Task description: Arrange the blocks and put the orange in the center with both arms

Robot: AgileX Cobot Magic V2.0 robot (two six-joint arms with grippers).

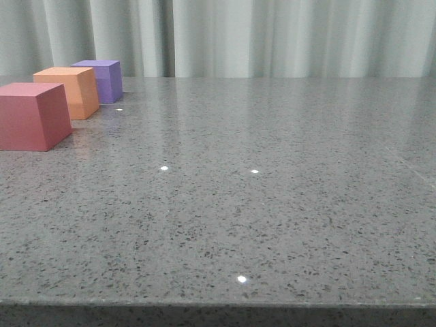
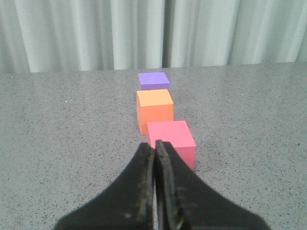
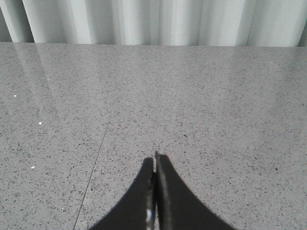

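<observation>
Blocks sat in a file at table's (image 1: 286, 204) far left, approx 10 o'clock in front view: red-pink cube (image 1: 30, 116) nearest, orange cube (image 1: 69, 91) w/ it in the middle, purple cube (image 1: 101, 80) farthest. Orange looked already centred, so row seemed arranged. My left gripper (image 2: 154, 148) was pinched closed, holding nothing, just short of red-pink. My right gripper (image 3: 155, 159) was closed too, empty, over bare table.
</observation>
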